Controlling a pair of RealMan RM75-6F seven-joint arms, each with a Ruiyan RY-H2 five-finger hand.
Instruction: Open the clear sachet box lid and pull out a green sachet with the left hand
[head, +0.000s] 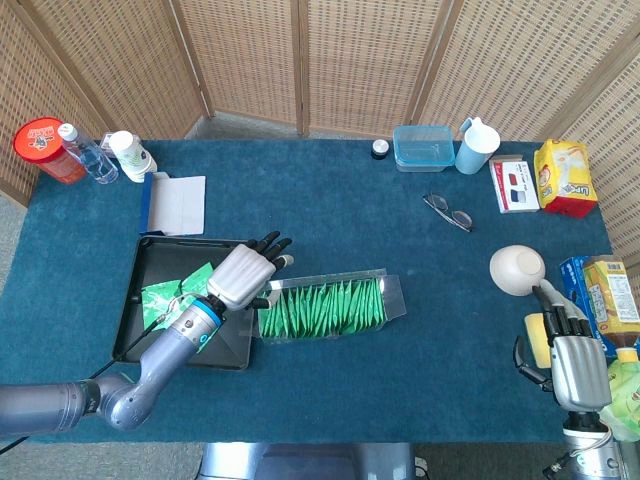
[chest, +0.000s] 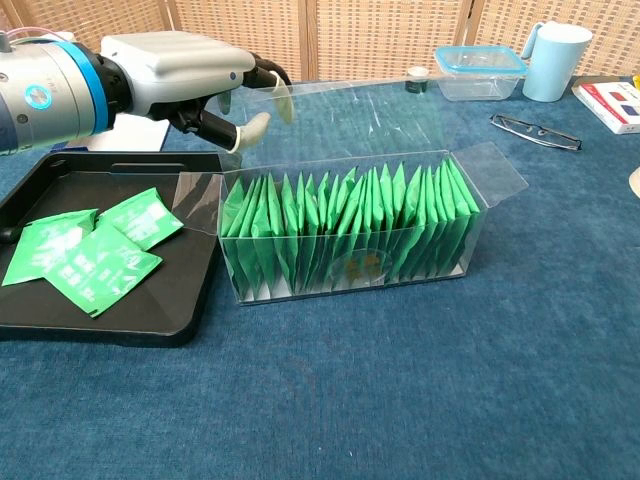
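A clear sachet box (chest: 350, 262) packed with upright green sachets (chest: 340, 215) sits on blue cloth just right of a black tray (chest: 60, 190). The left hand (chest: 185, 78) pinches the raised clear lid (chest: 340, 105) at its left corner. The right hand (head: 578, 362) rests at the table's near right edge, fingers loosely extended, holding nothing

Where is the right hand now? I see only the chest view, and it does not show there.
Observer: The right hand lies at the near right edge of the table, holding nothing.
Operator: What stands close to it?
Observer: A white round object sits just behind it, toward the screen.
Operator: And what is at the far left corner, outside my picture?
Observer: A red-lidded container, a clear bottle and a white bottle stand there together.
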